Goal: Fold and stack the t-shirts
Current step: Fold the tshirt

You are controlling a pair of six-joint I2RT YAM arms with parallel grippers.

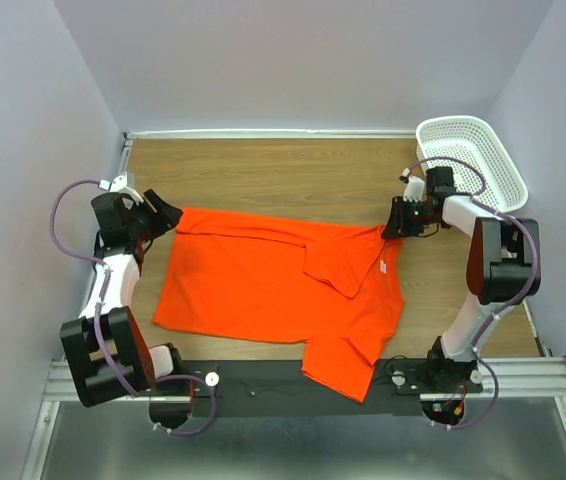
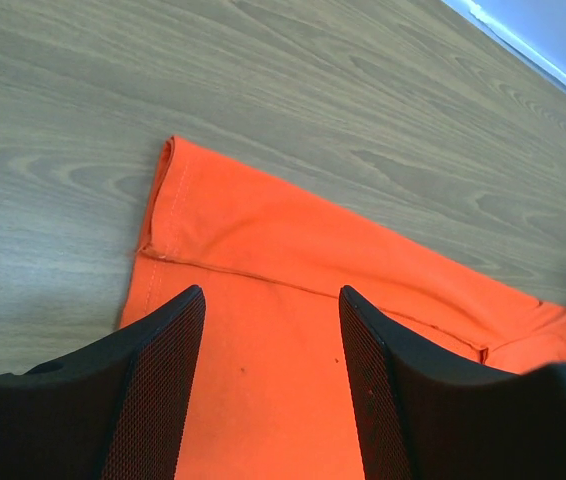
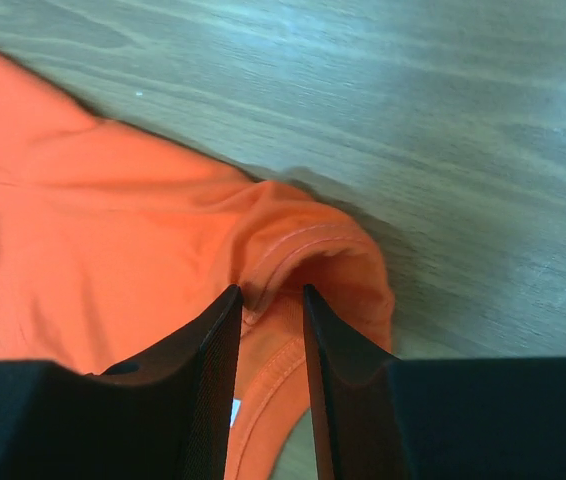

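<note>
so the orange-red t-shirt (image 1: 253,290) is laid out flat on the wooden table (image 1: 263,170), with 1 sleeve draped over the near edge. The left gripper (image 2: 271,300) is held partly open over the shirt's far-left corner. The right gripper (image 3: 268,295) is closing on the collar, with the white basket (image 1: 468,150) parked just behind it.

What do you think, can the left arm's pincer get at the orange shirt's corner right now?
Probably yes: the left pincer hangs open over that corner of the t-shirt, with nothing in between.
</note>
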